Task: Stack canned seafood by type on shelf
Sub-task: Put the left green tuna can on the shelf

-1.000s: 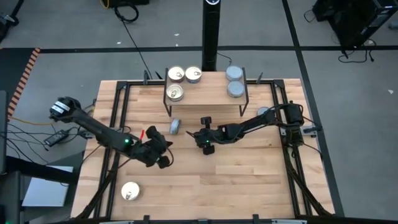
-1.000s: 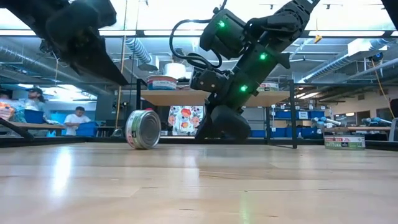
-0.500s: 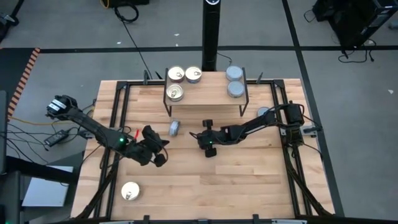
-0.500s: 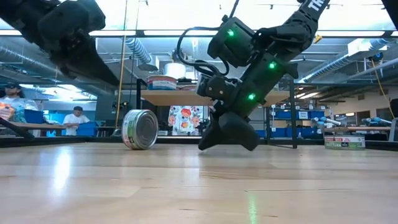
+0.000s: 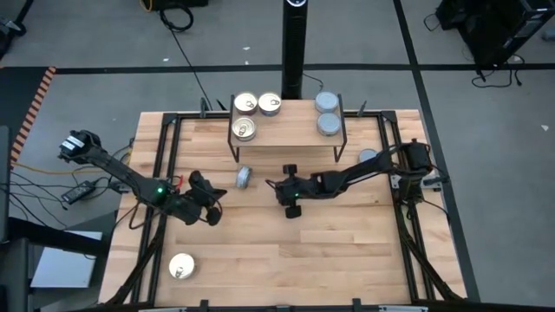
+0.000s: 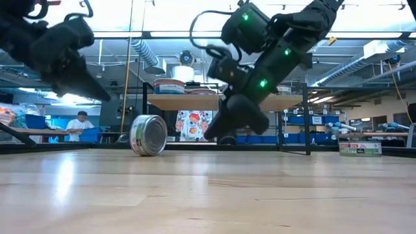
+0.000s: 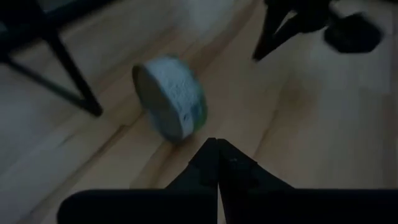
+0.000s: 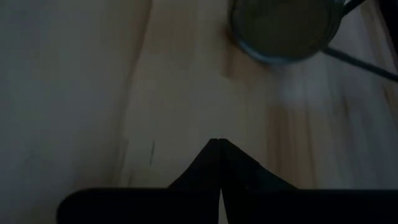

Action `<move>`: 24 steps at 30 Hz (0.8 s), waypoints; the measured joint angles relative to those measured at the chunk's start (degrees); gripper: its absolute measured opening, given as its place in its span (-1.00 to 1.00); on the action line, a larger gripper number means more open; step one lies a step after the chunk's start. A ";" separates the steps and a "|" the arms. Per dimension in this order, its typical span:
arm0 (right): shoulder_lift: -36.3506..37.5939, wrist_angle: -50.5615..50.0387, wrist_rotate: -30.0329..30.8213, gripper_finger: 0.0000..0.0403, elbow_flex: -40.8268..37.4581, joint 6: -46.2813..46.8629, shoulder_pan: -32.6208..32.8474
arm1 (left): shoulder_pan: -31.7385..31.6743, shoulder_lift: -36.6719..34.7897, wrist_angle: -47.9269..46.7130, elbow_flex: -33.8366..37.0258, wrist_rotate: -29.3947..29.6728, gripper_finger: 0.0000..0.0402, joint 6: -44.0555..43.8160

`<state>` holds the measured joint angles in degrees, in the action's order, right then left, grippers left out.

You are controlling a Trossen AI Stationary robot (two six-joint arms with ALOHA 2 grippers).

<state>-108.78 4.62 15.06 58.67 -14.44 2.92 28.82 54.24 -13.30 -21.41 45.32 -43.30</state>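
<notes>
Even, soft light fills the high view, with faint shadows. In the low view, bright ceiling strips across the top cause glare and leave both arms dark silhouettes; the near tabletop blurs. Both wrist views are dim and soft-focused.

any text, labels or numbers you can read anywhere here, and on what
None can be read.
Tin on its edge: printed green-and-white side label, too blurred to read.
Tins on the shelf: banded side labels, too small.
Flat tin at the table's far right: print too small.
Poster in the room behind: a colourful pattern, no legible words.
</notes>
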 joint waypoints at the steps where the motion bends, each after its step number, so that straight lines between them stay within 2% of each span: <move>1: 0.46 0.09 -0.35 -0.95 0.00 0.33 0.00 | 0.00 0.01 0.03 0.82 0.01 -0.98 -1.21; 5: 1.59 1.24 -1.99 -0.95 0.02 2.06 0.00 | 0.00 0.35 1.53 3.92 1.50 -0.98 -5.50; 12: 1.23 7.31 -5.84 -0.94 0.02 6.75 0.27 | -0.32 0.66 9.32 7.71 3.09 -0.98 -4.90; 17: 1.21 10.96 -6.13 -0.90 0.02 7.37 0.74 | -0.66 0.66 12.43 9.34 3.24 -0.98 -4.93; 24: 1.15 11.22 -6.02 -0.84 0.02 7.43 0.65 | -0.68 0.68 14.75 9.44 2.99 -0.97 -3.42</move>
<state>-107.63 15.84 9.04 58.70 -7.01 3.56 28.14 54.92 1.45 -11.97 48.30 -46.72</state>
